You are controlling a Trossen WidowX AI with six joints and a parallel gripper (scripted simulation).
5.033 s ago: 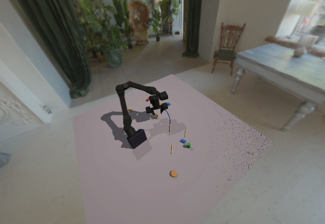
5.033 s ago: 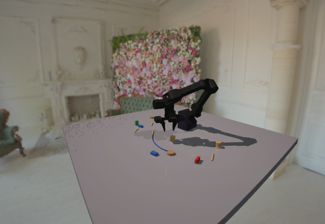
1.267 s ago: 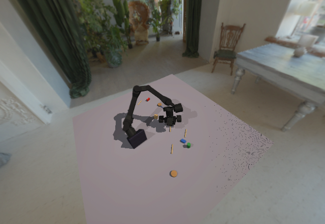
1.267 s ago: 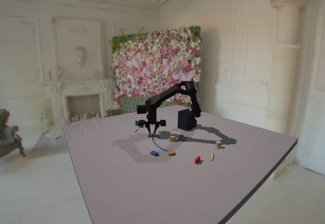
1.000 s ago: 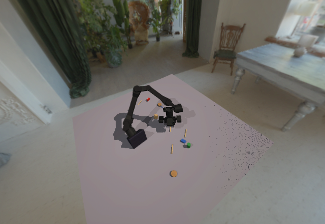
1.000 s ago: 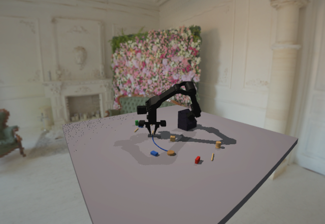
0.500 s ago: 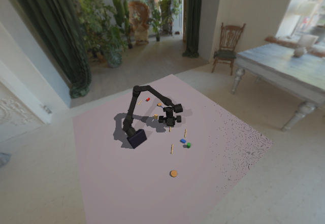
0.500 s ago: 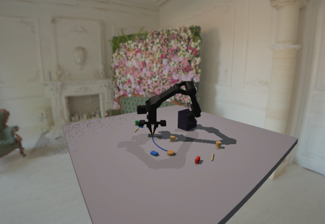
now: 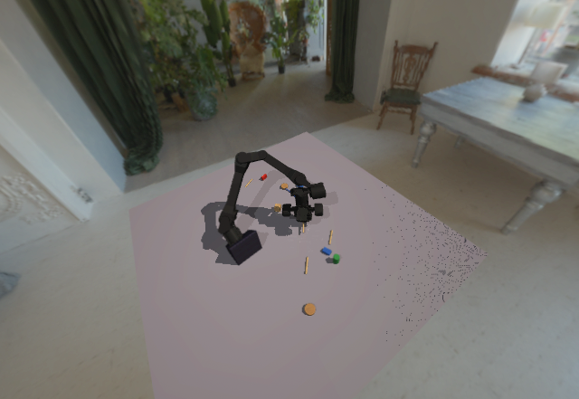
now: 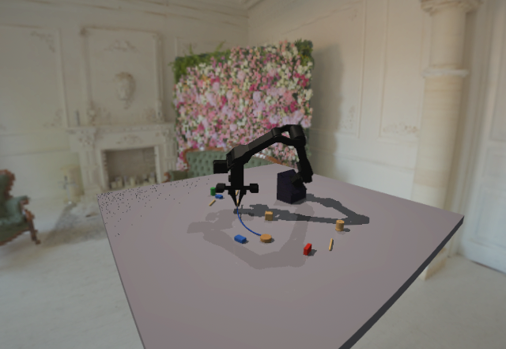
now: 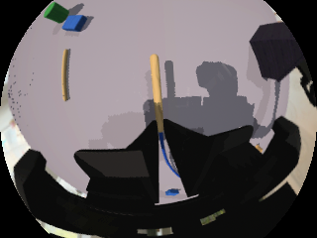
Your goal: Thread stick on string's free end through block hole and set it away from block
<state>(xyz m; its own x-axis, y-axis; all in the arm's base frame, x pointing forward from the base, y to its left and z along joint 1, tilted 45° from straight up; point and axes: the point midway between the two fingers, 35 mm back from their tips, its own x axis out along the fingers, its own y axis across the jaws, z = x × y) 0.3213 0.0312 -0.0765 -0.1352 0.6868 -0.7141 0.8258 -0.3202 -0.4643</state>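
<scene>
My gripper (image 10: 236,205) (image 11: 159,123) is shut on the thin wooden stick (image 11: 156,79) (image 9: 303,227) near its string end. The stick is a little off the table; its shadow lies apart from it. The blue string (image 10: 243,223) (image 11: 165,156) hangs from the fingertips in a curve to the round wooden button (image 10: 266,238) (image 9: 284,185), which lies on the table. The small wooden block (image 10: 268,215) (image 9: 278,207) stands on the table beside my gripper; its hole is too small to make out. The string does not pass through the block.
A blue piece (image 10: 239,239) lies near the button. A red block (image 10: 307,248), a loose stick (image 10: 330,244) and a wooden cylinder (image 10: 340,225) are farther off. Loose sticks (image 9: 331,237) (image 9: 307,265), another blue piece (image 9: 327,251), a green cylinder (image 9: 336,258) and a wooden disc (image 9: 309,308) lie opposite.
</scene>
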